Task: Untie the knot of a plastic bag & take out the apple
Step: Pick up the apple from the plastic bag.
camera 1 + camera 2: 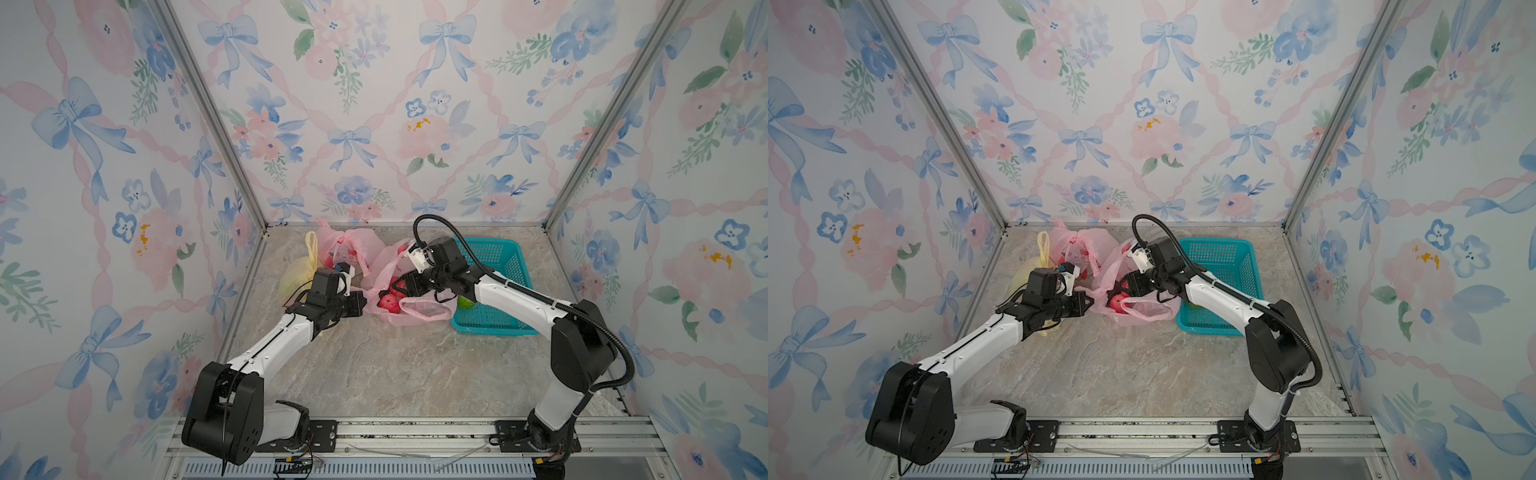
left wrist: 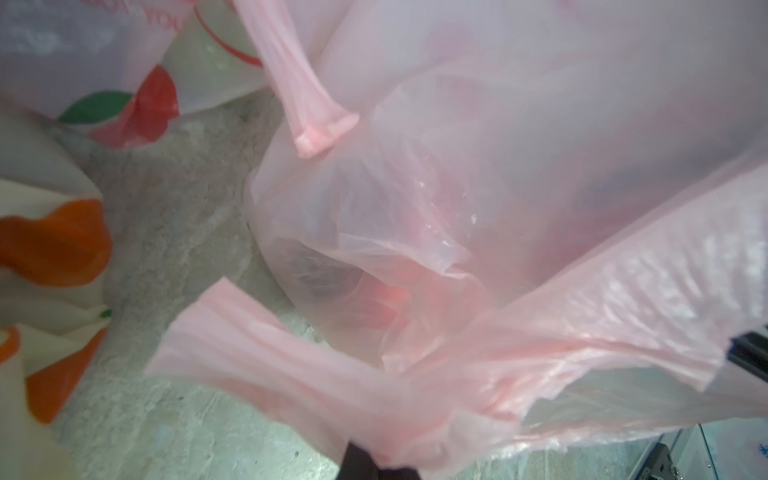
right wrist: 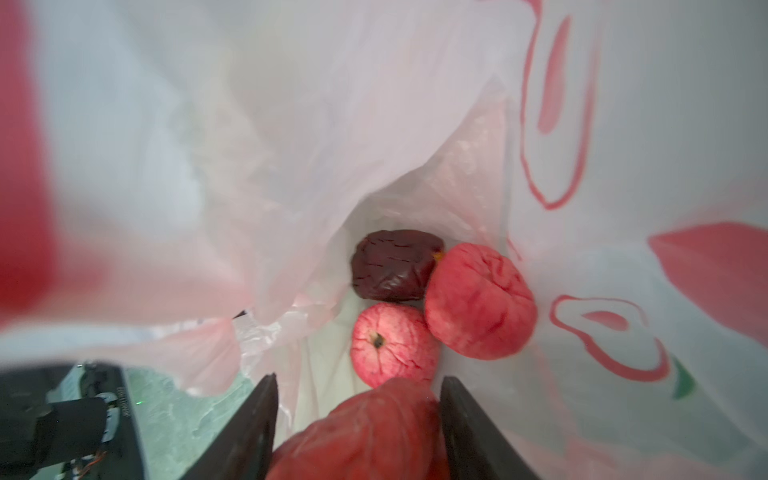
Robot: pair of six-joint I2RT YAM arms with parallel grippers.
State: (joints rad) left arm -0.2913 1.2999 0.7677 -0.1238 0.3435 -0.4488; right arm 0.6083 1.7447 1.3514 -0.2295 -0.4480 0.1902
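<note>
Left fingers (image 2: 374, 461) pinch the pink bag (image 1: 411, 309) rim, keeping it agape; beside the basket (image 1: 498, 286), right fingers (image 3: 357, 432) straddle an apple (image 3: 365, 432), grip uncertain.

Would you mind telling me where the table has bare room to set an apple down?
The marble table lies bare between the two arms, in front of the pink bag. The far part of the blue basket looks empty too. The back left is crowded: yellow bag and another pink bag.

Probably a lab test booth: floral wallpaper panels (image 1: 374, 124) on aluminium framing (image 1: 208, 112).
</note>
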